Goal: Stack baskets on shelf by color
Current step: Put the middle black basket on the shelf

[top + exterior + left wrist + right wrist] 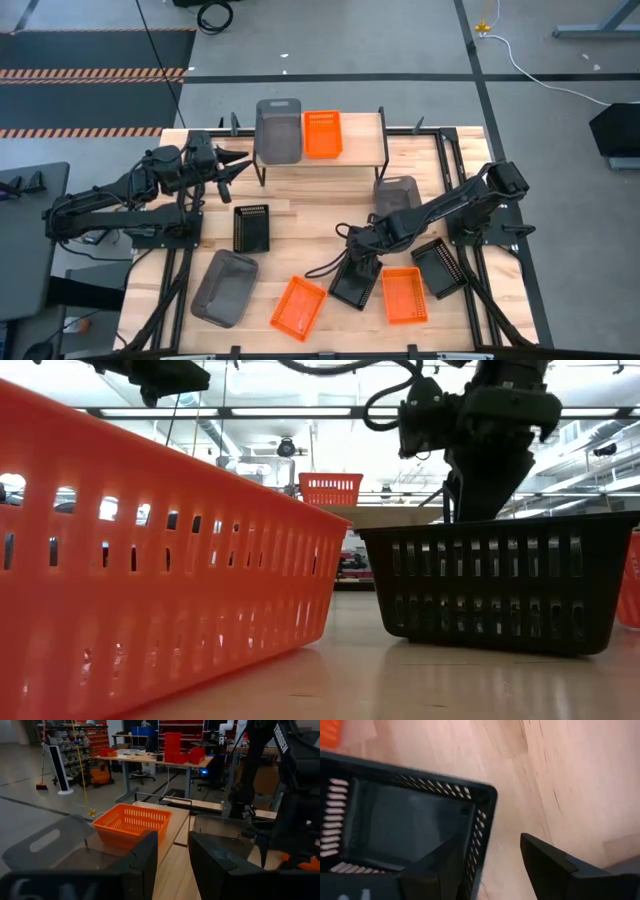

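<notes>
Baskets are spread over the worktop and shelf. The shelf (360,135) stands at the worktop's (300,225) far edge, carrying one grey basket (278,130) at its left end and one orange basket (321,133) just beside it.

A black basket (352,285) sits near the front edge at the middle. The right gripper (352,262) is down over it, fingers parted, one finger (440,870) inside the basket's wall and the other (555,865) outside; the wall lies between them, not yet clamped.

Around it: an orange basket (404,294) just beside on the right, another black basket (441,267) beyond that, a tilted orange basket (298,307) on the left, and a grey basket (397,194) behind the right arm. A grey basket (224,287) lies toward the front left corner, a black one (251,227) left of centre.

The left gripper (235,165) hangs off the shelf's left end, fingers apart, holding nothing.
</notes>
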Controlling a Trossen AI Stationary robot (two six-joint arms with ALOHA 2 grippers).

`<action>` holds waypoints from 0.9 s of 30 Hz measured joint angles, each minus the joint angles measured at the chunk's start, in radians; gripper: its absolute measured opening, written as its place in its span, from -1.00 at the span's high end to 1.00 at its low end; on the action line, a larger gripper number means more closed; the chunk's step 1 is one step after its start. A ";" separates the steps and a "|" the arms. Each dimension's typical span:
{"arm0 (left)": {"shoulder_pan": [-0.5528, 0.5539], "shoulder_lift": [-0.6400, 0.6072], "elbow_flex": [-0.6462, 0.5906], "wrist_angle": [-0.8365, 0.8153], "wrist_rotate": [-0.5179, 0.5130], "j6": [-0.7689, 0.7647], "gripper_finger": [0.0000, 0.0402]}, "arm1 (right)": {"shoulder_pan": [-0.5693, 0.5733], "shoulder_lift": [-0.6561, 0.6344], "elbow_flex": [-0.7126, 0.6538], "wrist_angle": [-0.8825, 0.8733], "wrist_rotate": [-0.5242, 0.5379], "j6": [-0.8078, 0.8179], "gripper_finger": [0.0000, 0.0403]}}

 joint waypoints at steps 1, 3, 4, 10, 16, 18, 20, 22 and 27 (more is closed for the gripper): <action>0.000 0.000 0.000 0.002 0.000 0.000 0.42 | 0.000 0.005 0.000 -0.002 0.000 0.000 -0.02; 0.000 0.000 0.000 0.002 0.000 0.000 0.42 | 0.000 0.019 0.000 0.006 0.006 0.000 -0.02; 0.000 0.000 0.000 0.001 0.000 -0.002 0.42 | 0.000 0.022 -0.001 -0.005 0.010 -0.003 -0.02; 0.000 0.001 0.000 0.000 0.000 -0.016 0.42 | -0.011 0.061 0.000 0.034 0.094 -0.122 0.00; -0.027 0.015 -0.001 -0.013 0.000 -0.035 0.42 | -0.065 0.117 0.001 0.117 0.070 -0.275 0.03; -0.043 0.019 -0.001 -0.012 0.000 -0.035 0.42 | -0.081 0.135 0.000 0.154 0.057 -0.316 0.09; -0.054 0.025 -0.001 -0.002 -0.001 -0.034 0.42 | -0.093 0.139 0.000 0.172 0.056 -0.360 0.17; -0.062 0.027 -0.001 -0.002 -0.003 -0.034 0.42 | -0.105 0.147 0.009 0.213 0.058 -0.406 0.27; -0.063 0.027 -0.001 0.001 -0.003 -0.034 0.42 | -0.136 0.152 0.047 0.265 0.110 -0.533 0.52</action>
